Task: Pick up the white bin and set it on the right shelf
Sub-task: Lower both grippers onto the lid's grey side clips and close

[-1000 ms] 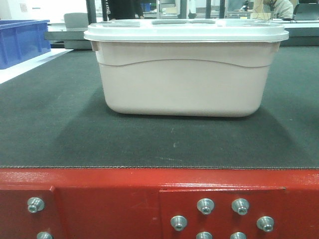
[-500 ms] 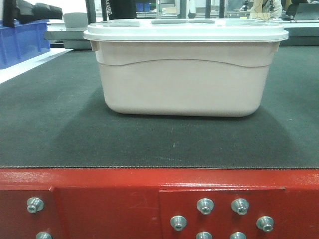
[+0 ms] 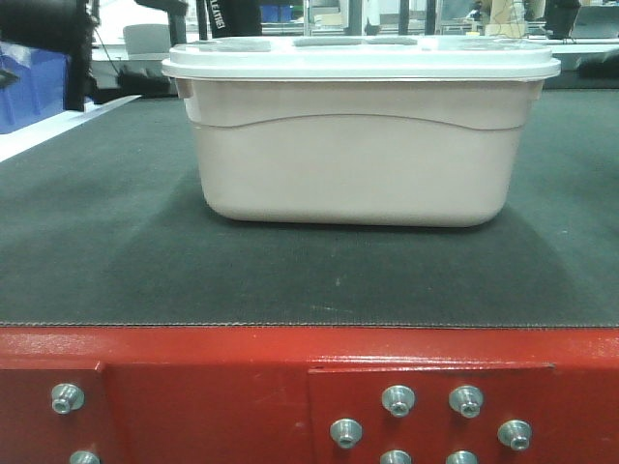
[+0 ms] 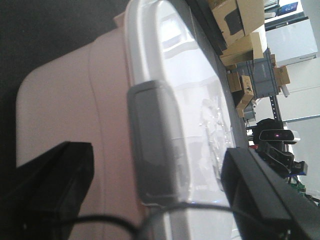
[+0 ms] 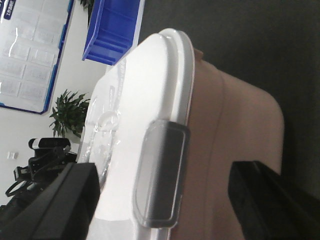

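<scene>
The white bin (image 3: 358, 155) stands lidded on the dark mat (image 3: 97, 261) of the red-framed table, right in front of me. My left gripper (image 4: 157, 195) is open; its two black fingers (image 4: 55, 185) stand either side of the bin's left end, astride the grey handle recess (image 4: 155, 150). The left arm (image 3: 53, 34) shows dark at the upper left of the front view. At the bin's other end my right gripper (image 5: 160, 205) is open too, its fingers (image 5: 270, 200) straddling the grey handle recess (image 5: 162, 175) without touching. The right shelf is out of view.
The table's red front frame (image 3: 309, 387) with bolts fills the bottom of the front view. A blue bin (image 5: 112, 30) sits behind the white one on the left, partly hidden by the arm. Cardboard boxes (image 4: 240, 25) and a potted plant (image 5: 70, 112) stand beyond the table.
The left arm has come into the front view at the upper left and moved right and down toward the bin's left end. The bin has not moved.
</scene>
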Available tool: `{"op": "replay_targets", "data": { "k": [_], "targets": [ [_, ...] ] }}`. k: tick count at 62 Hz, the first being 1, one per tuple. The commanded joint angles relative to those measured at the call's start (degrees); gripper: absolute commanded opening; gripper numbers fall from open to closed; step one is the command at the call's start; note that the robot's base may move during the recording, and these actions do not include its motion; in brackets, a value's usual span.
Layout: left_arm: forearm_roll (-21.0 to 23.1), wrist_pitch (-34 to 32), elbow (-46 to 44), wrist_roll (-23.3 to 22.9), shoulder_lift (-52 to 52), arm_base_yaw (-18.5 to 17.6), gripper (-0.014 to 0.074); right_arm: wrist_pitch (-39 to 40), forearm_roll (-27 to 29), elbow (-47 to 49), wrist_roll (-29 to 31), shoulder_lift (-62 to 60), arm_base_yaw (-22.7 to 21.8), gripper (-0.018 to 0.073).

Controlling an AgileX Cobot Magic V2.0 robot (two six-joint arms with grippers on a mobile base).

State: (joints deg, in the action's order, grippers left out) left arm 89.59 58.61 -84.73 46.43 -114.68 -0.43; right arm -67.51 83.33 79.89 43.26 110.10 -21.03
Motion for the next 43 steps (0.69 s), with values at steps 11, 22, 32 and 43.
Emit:
{"op": "replay_targets", "data": {
  "k": [11, 22, 32, 43],
  "targets": [
    [6.81, 1.53, -1.97, 0.66, 2.12, -0.97, 0.0428, -5.26, 6.45, 2.08, 2.49, -1.22, 4.43, 0.0632],
    [7.95, 1.75, -1.97, 0.66, 2.12, -0.97, 0.0428, -5.04, 6.99, 2.08, 3.87, -0.72, 6.31, 0.0632],
    [8.08, 1.75, -1.97, 0.66, 2.12, -1.99, 0.0428, -4.97, 8.53, 2.08, 4.15, -0.72, 6.72, 0.0632],
    [8.08, 1.75, -1.97, 0.66, 2.12, -3.53, 0.0428, -4.97, 8.91, 2.08, 4.15, -0.72, 6.72, 0.0632]
  ]
}}
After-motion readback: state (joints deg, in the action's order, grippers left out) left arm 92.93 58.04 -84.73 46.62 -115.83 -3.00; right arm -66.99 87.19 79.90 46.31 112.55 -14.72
